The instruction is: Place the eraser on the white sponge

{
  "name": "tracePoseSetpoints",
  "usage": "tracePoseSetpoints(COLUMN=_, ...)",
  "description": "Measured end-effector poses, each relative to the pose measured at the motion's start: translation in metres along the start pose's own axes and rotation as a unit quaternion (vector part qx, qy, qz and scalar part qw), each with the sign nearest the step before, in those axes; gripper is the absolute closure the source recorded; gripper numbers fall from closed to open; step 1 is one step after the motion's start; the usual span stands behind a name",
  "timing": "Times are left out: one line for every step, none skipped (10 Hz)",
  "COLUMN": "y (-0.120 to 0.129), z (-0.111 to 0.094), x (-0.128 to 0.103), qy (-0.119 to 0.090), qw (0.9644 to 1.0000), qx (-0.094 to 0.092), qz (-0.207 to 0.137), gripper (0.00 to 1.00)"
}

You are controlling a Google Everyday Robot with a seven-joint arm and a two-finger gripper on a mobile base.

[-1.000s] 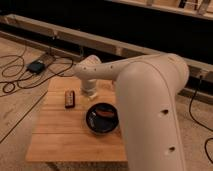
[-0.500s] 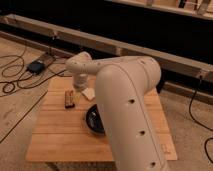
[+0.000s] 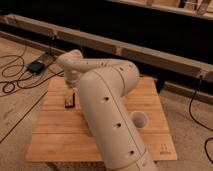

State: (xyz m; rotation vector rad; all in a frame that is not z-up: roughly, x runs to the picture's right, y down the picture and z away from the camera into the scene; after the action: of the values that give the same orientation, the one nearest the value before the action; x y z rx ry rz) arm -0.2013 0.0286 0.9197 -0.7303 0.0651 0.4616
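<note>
The hand hangs low over the left part of the wooden desk, right at the dark eraser lying there. Whether it is apart or clamped, I cannot tell. The bulky white arm covers the desk's middle, and a paper cup peeks out beside it

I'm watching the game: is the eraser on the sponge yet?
No. The eraser lies on the bare wooden table, with the hand over it. No sponge shows under it.
</note>
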Motion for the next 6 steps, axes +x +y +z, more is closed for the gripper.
tracePoseSetpoints(y=0.003, z=0.005, x=-0.01, qy=0.0, qw=1.0, qx=-0.003, qz=-0.002, gripper=0.2)
tracePoseSetpoints(y=0.006, z=0.011, x=-0.019, qy=0.0, qw=1.0, qx=-0.008, qz=-0.002, gripper=0.2)
tracePoseSetpoints(y=0.009, z=0.014, x=-0.023, qy=0.0, qw=0.9999, qx=-0.01, qz=-0.001, gripper=0.2)
tracePoseSetpoints(y=0.013, z=0.02, x=-0.028, qy=0.002, qw=0.9999, qx=-0.014, qz=0.002, gripper=0.2)
tracePoseSetpoints(y=0.016, z=0.023, x=-0.031, qy=0.003, qw=0.9999, qx=-0.015, qz=0.004, gripper=0.2)
tracePoseSetpoints(y=0.019, z=0.028, x=-0.032, qy=0.005, qw=0.9999, qx=-0.016, qz=0.006, gripper=0.2)
